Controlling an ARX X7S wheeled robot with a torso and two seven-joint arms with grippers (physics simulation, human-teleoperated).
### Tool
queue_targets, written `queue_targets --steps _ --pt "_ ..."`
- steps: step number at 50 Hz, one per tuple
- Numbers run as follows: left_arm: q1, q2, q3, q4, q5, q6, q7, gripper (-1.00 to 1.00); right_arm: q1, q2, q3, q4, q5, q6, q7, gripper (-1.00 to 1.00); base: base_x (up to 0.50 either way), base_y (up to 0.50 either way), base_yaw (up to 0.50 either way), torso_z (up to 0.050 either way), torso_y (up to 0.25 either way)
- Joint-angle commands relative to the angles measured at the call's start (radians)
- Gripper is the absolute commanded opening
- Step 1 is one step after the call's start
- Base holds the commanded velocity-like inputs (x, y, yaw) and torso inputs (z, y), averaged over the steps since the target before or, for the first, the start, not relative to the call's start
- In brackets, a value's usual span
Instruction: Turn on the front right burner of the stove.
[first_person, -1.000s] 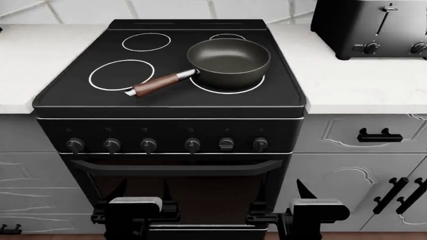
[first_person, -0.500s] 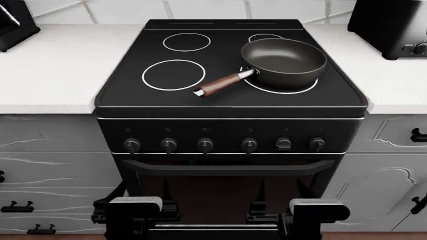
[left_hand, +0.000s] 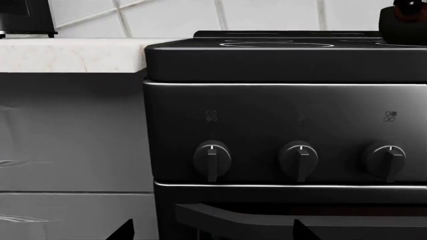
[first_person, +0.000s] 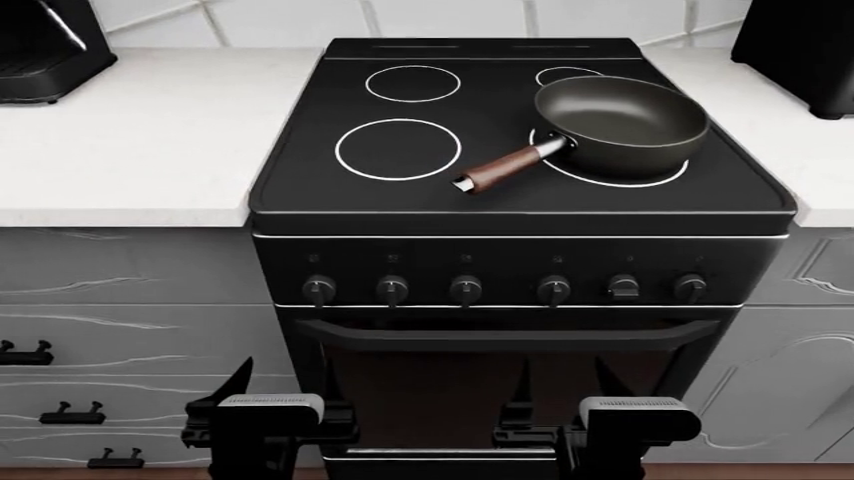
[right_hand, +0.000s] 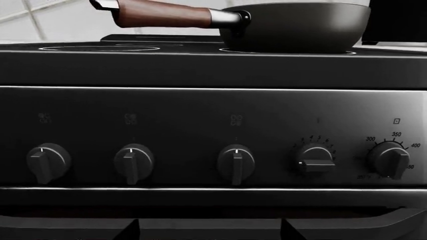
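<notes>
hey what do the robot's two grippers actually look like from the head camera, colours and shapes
Both look alike. The left gripper and right gripper are blocky black housings, each topped by a light grey rounded-rectangular cap with a finely ribbed strip along its upper edge. Black brackets and stubby fittings stick out at the sides, and thin black pointed fingers rise above them. No cables, sleeves or printed markings show.
</notes>
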Motion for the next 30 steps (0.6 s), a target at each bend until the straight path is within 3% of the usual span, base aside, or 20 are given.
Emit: queue_targets --steps 1,30 --pt "-0.001 -0.008 0.012 -0.001 -0.004 0.002 -0.012 1.00 0.001 0.008 -0.007 0.003 0.011 -0.003 0.011 1.00 0.00 0.00 0.00 -0.050 0.000" --pt "-0.003 -0.026 0.036 -0.003 -0.020 0.005 -0.030 1.00 0.006 0.024 -0.028 0.005 0.031 -0.004 0.030 1.00 0.00 0.00 0.00 -0.050 0.000"
